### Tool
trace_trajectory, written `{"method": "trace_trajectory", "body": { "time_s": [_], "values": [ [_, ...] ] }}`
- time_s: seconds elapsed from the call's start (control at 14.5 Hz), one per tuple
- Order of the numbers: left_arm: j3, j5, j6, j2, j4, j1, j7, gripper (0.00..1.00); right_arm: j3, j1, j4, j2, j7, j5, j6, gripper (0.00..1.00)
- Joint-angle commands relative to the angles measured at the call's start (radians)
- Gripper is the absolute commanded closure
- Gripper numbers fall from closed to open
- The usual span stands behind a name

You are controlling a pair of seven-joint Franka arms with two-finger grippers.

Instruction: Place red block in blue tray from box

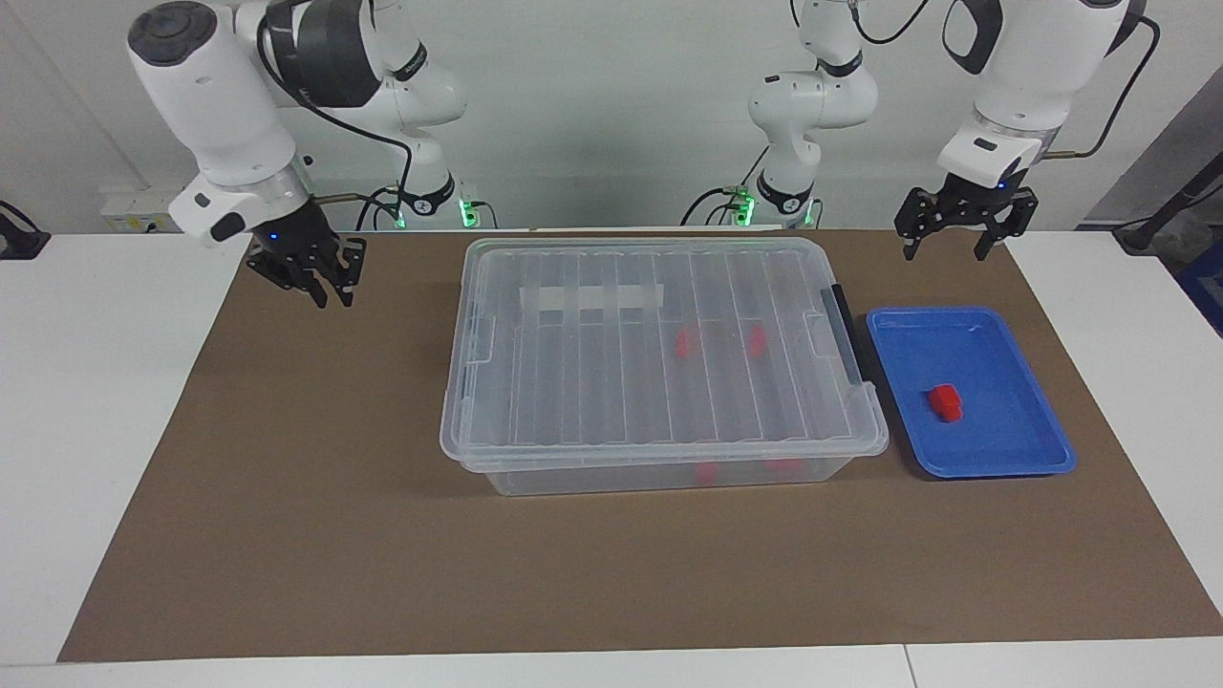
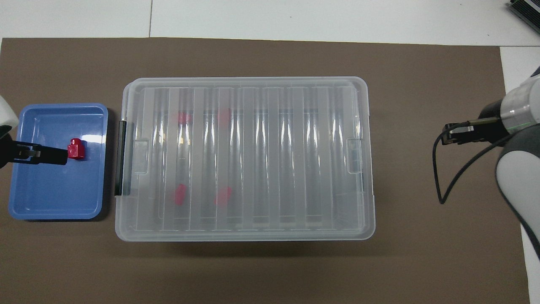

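Note:
The box (image 1: 659,363), a clear bin, lies mid-mat with its ribbed lid on. Four red blocks (image 1: 683,342) show faintly through the lid (image 2: 179,194). Beside the box's black-handled end sits the blue tray (image 1: 1013,449), and a red block (image 1: 946,401) lies in it (image 2: 76,148). My left gripper (image 1: 944,248) hangs open and empty, high over the tray. In the overhead view the left gripper (image 2: 59,157) overlaps the tray (image 2: 55,198). My right gripper (image 1: 330,287) is raised over the mat, well clear of the box's other end (image 2: 448,138).
A brown mat (image 1: 287,535) covers the middle of the white table (image 1: 96,382). My left arm's base (image 1: 788,196) stands at the table's robot edge. A cable (image 2: 441,185) loops from the right wrist.

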Motion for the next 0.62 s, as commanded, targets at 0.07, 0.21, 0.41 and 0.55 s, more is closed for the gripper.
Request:
{"method": "trace_trajectory", "body": {
  "time_s": [0.07,0.21,0.41,0.55],
  "values": [
    [0.020,0.013,-0.025,0.131,0.097,-0.043,-0.063,0.00,0.010,-0.065,0.094,0.009,0.021,-0.011,-0.142,0.00],
    [0.030,-0.072,-0.133,0.156,0.195,-0.036,-0.128,0.00,0.018,-0.076,0.092,0.009,0.019,-0.013,-0.142,0.00],
    [0.024,-0.070,-0.154,0.131,0.169,-0.057,-0.130,0.00,0.027,-0.071,0.088,0.006,0.016,-0.017,-0.144,0.00],
    [0.030,-0.072,-0.152,0.104,0.169,-0.056,-0.124,0.00,0.028,-0.060,0.089,0.005,0.015,-0.045,-0.147,0.00]
  ]
}}
